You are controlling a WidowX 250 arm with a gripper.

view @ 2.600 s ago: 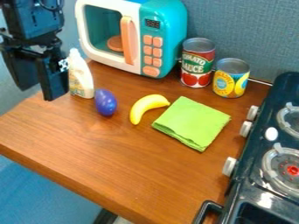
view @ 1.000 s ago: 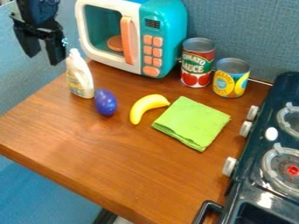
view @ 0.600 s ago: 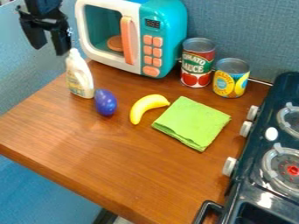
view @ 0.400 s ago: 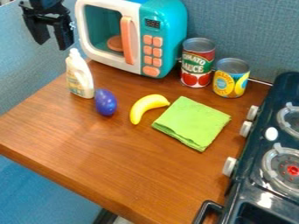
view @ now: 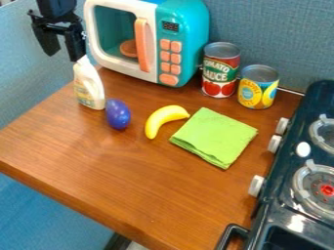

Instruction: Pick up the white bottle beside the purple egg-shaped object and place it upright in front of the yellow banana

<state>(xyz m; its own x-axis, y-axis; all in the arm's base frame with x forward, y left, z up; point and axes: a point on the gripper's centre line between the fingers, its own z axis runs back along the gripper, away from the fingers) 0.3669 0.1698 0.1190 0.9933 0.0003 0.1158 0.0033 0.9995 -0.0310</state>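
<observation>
End effector hangs wide open, empty, near the white bottle, which stands upright, prob cuz its base is flat.

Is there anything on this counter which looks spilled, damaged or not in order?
Nothing stands out: I see no spill or damage. The white bottle, taller can and shorter can stand upright, and the green cloth lies neatly folded.
</observation>
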